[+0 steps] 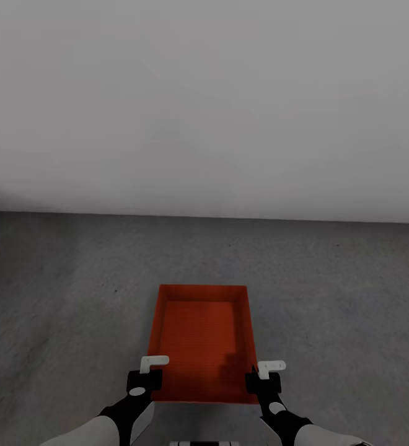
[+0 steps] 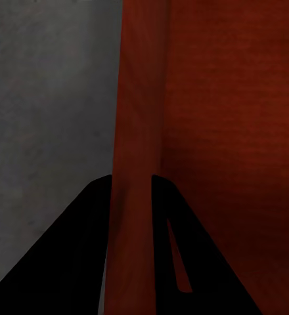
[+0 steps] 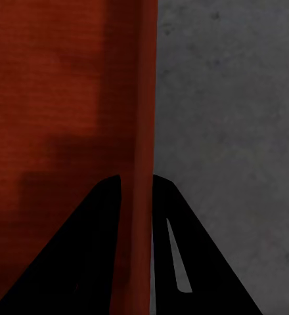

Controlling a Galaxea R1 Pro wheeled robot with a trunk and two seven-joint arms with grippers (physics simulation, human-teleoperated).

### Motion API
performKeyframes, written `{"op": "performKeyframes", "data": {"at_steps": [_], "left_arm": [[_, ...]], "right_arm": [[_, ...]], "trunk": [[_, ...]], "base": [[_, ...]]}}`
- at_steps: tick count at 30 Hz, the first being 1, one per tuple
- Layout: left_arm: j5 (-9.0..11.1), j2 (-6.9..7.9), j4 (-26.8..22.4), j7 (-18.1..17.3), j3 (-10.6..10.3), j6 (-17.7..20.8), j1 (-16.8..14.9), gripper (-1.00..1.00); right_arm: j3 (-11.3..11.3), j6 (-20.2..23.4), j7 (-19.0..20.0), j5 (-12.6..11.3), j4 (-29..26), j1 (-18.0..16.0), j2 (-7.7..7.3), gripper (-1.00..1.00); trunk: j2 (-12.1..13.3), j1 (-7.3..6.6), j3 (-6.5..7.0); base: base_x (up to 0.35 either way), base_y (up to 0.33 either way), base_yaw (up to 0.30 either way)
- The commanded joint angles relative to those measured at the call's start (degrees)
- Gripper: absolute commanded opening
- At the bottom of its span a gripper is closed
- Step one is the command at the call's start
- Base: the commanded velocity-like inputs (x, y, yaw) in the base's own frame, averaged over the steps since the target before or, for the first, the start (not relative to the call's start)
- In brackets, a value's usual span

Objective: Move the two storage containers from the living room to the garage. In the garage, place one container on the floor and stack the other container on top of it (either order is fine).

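Running lengthwise ahead, the storage container (image 1: 204, 341) is pinched by left end effector (image 1: 147, 376) and right end effector (image 1: 264, 379) over the floor (image 1: 62, 297).

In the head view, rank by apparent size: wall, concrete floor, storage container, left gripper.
1. wall
2. floor, only slightly smaller than the wall
3. storage container
4. left gripper, looks about the same as the right gripper

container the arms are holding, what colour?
Red-orange, plain walls: the storage container, clearest in the head view, gripped by the left gripper and right gripper.
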Motion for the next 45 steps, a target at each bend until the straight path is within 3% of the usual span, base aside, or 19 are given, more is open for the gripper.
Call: {"op": "performKeyframes", "data": {"at_steps": [1, 14, 20, 35, 41, 45], "left_arm": [[0.6, -0.01, -0.7, 1.9, 4.5, -0.2, -0.1, -1.00], [0.6, -0.04, -0.7, 1.9, 4.5, -0.2, -0.1, -1.00], [0.6, -0.04, -0.7, 1.9, 4.5, -0.2, -0.1, -1.00], [0.6, 0.03, -0.7, 1.9, 4.5, -0.2, -0.1, -1.00], [0.6, 0.03, -0.7, 1.9, 4.5, -0.2, -0.1, -1.00], [0.6, 0.04, -0.7, 1.9, 4.5, -0.2, -0.1, -1.00]], "right_arm": [[-1.6, 0.3, 0.2, 0.8, 0.0, 0.0, 0.11, -1.00], [-1.6, 0.3, 0.2, 0.8, 0.0, 0.0, 0.11, -1.00], [-1.6, 0.3, 0.2, 0.8, 0.0, 0.0, 0.11, -1.00], [-1.6, 0.3, 0.2, 0.8, 0.0, 0.0, 0.11, -1.00], [-1.6, 0.3, 0.2, 0.8, 0.0, 0.0, 0.11, -1.00], [-1.6, 0.3, 0.2, 0.8, 0.0, 0.0, 0.11, -1.00]], "trunk": [[-0.4, 0.22, -0.22], [-0.4, 0.22, -0.22], [-2.8, 1.53, -1.30], [-2.8, 1.53, -1.30], [-5.2, 2.85, -2.38], [-5.2, 2.85, -2.38]], "base": [[0.000, 0.000, 0.000], [0.000, 0.000, 0.000], [0.000, 0.000, 0.000], [0.000, 0.000, 0.000], [0.000, 0.000, 0.000], [0.000, 0.000, 0.000]]}}
